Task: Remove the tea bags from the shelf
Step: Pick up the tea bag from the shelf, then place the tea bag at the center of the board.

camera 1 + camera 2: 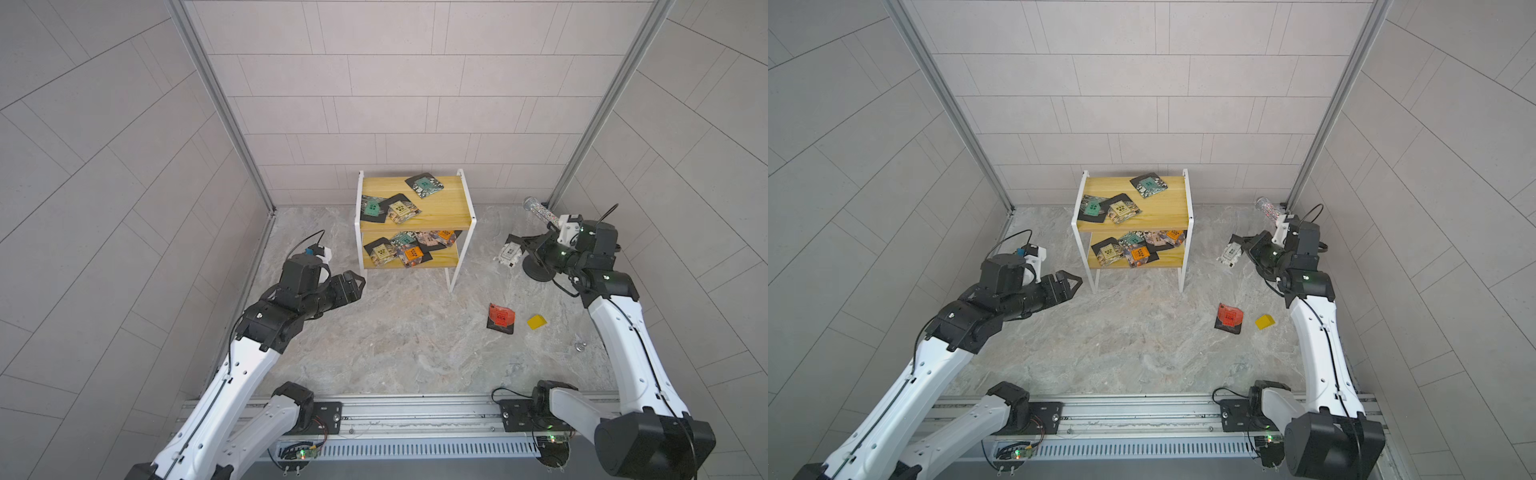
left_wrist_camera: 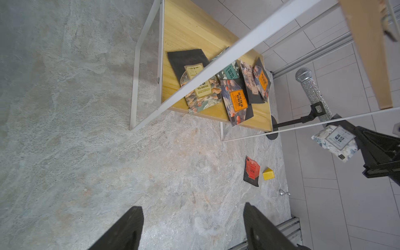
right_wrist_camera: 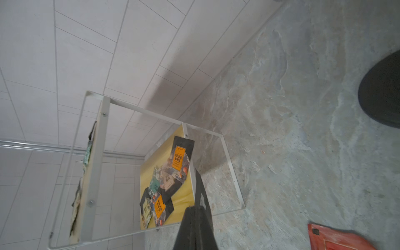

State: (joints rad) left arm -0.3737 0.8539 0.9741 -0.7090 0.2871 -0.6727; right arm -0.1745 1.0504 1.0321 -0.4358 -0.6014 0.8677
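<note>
The shelf stands at the back middle. Three tea bags lie on its top board, one of them teal. Several overlap on the lower board, among them an orange one. My right gripper hangs right of the shelf, shut on a white tea bag. A red tea bag lies flat on the table. My left gripper is open and holds nothing, just off the shelf's front left leg.
A plain yellow piece lies beside the red bag, with a small metal item nearer the right wall. A glittery tube leans on a black stand right behind the right gripper. Tiled walls enclose three sides; a rail runs along the front.
</note>
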